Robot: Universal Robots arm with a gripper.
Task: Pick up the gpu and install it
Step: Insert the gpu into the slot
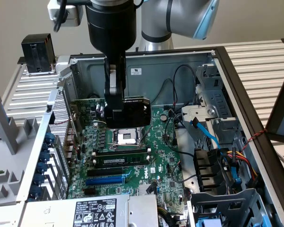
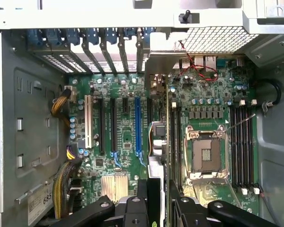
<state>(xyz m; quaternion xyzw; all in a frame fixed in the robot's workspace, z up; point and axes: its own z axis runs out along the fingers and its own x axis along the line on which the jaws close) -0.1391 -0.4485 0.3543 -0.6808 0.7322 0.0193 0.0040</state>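
My gripper (image 1: 117, 112) clenched on one gpu (image 1: 136, 111); black shroud sits beside my fingers; card held below my wrist, over one CPU socket (image 1: 125, 137) on one motherboard (image 1: 156, 156); one memory stick (image 1: 120, 161) and one blue slot (image 1: 105, 180) lie apart from hand.

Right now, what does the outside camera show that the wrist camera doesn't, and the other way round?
The exterior view gives you the arm above the open case, with its pincer shut on the gpu just over the motherboard. It also takes in the labelled power supply and a blue cable by the drive bays on the exterior view's right. The wrist view looks straight down on the board and brings out a white slot. Both share the green motherboard, the processor socket and the blue slot.
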